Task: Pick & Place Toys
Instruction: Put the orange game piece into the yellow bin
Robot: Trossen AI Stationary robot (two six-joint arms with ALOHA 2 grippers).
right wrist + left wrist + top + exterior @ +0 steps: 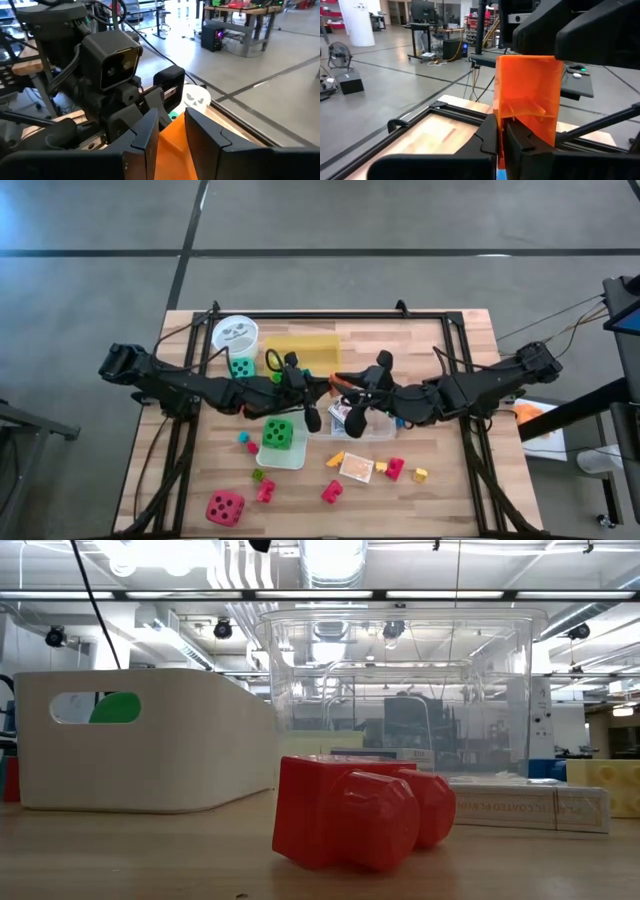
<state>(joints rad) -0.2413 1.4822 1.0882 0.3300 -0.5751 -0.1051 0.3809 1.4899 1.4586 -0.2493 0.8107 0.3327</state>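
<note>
An orange, see-through plastic block (527, 95) hangs above the middle of the table (470, 330), held between my two grippers, which meet tip to tip. My left gripper (502, 142) comes from the table's left and is shut on the block. My right gripper (172, 135) comes from the right and is opening around it (172, 152). In the high view the block (341, 384) shows only as an orange spot between the dark hands. Other toys lie below: a green die (277, 434), a teal die (241, 365), a red die (225, 507) and small blocks. My left gripper pinches one thin edge of the orange block (503, 120) between its two fingers, which stand almost together. The fingers lie level and come from the table's left. The block is lifted clear of the table. My right gripper is letting go of the block's opposite end (170, 142) between its two fingers. They come from the table's right, slanting slightly down. How far back the block reaches is hidden by the fingers.
A white cup (235, 333) and a yellow tray (302, 350) stand at the far side. A clear box (365, 423) sits under the right hand. Red blocks (331, 491), a card pack (356, 467) and a yellow block (421, 474) lie near the front edge.
</note>
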